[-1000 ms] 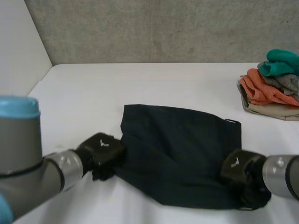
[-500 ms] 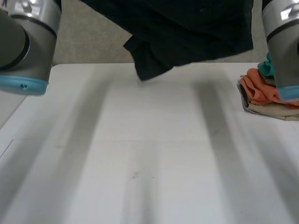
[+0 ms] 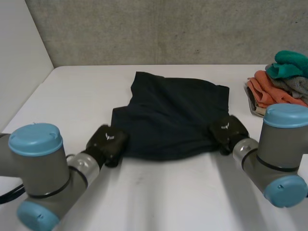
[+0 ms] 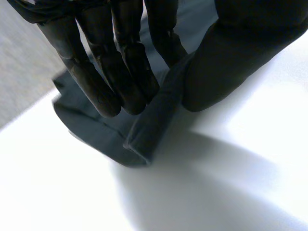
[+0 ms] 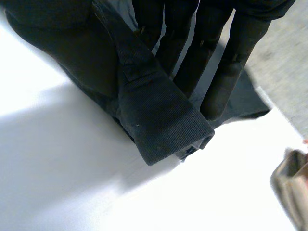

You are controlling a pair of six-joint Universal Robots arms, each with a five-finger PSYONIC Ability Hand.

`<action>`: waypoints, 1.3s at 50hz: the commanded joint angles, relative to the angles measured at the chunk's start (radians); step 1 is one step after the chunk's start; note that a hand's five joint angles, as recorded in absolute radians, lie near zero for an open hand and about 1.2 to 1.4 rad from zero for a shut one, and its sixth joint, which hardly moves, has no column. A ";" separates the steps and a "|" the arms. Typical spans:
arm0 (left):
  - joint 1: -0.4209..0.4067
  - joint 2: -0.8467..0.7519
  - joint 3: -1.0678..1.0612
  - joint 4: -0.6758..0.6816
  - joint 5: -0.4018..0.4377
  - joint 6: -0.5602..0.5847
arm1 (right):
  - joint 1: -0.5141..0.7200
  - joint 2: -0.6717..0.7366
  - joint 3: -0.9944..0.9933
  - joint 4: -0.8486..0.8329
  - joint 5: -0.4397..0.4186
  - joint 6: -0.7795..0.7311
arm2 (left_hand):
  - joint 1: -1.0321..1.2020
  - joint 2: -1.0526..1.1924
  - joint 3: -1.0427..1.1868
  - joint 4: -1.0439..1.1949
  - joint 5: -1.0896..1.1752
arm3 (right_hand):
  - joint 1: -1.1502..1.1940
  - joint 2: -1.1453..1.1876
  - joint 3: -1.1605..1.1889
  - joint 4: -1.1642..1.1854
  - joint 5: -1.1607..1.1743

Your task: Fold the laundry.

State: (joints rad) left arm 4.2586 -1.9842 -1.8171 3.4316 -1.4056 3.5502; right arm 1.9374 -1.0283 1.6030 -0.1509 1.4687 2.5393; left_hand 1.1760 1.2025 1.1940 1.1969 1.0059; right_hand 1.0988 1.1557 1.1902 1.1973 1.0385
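Garment (image 3: 171, 115), dark navy fabric, flat on white table (image 3: 159, 192); my left hand (image 3: 107, 144) and right hand (image 3: 228, 134) each pinch a near corner between fingers and thumb, likely to fold that edge over.

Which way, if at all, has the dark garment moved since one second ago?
Yes. The dark garment now lies farther back, nearer the wall, its far edge level with the clothes pile.

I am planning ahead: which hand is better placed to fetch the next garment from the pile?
Probably the right hand: the pile lies on its side. The left hand is across the dark cloth. Both must first release that cloth, which they pinch.
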 commanded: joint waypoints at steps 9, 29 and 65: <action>-0.115 0.265 -0.064 -0.761 0.005 0.197 | -0.024 -0.251 0.031 0.747 -0.018 -0.187 | 0.220 0.194 0.202 0.199 0.216 | 0.297 0.241 0.206 0.199 0.183; -0.106 -0.036 0.484 -0.484 -0.098 0.161 | -0.083 -0.181 -0.069 0.443 -0.048 -0.051 | 0.220 0.194 0.202 0.199 0.216 | 0.297 0.241 0.206 0.199 0.183; -0.140 -0.329 0.687 -0.063 -0.116 -0.070 | -0.075 -0.067 -0.074 -0.227 0.159 0.095 | -1.001 -1.028 -1.019 -1.022 -1.006 | -0.924 -0.981 -1.016 -1.023 -1.039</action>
State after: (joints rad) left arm 4.1239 -2.4252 -1.0143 3.3284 -1.5093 3.5066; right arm 1.8684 -0.9450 1.4626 -0.4375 1.5637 2.5957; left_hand 0.1925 0.2062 0.2109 0.2017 0.0444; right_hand 0.2200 0.2075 0.2099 0.2158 0.0443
